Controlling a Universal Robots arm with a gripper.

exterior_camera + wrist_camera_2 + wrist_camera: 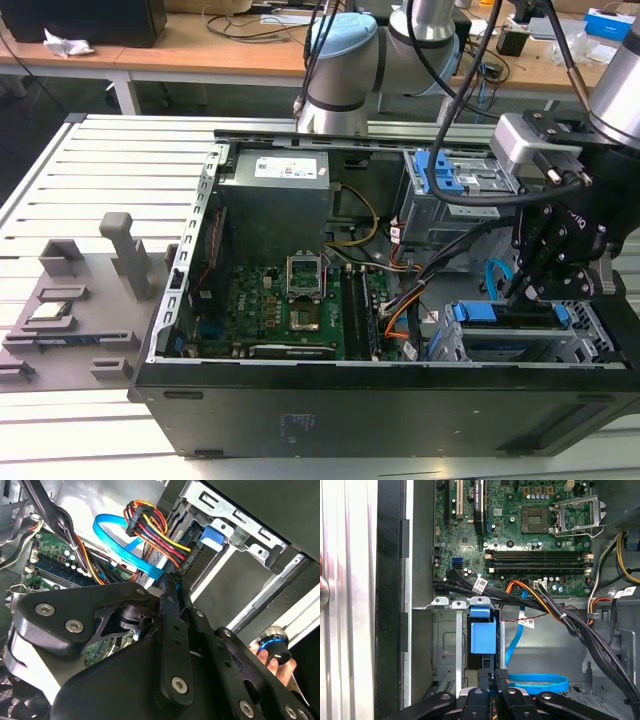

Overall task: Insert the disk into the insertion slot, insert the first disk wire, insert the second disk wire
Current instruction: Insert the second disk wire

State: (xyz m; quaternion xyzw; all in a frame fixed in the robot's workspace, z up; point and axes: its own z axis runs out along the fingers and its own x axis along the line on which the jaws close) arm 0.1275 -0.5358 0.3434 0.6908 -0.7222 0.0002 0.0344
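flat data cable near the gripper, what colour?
Light blue flat cable, best in the second wrist view.

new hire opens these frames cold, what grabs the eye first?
The open computer case with its green motherboard exposed takes up most of the exterior view. At that view's right, the black hand is down at the silver insertion slot, where the blue-framed disk sits. In the second wrist view, a bright blue flat cable and a red-yellow-orange wire bundle loop just beyond the fingers.
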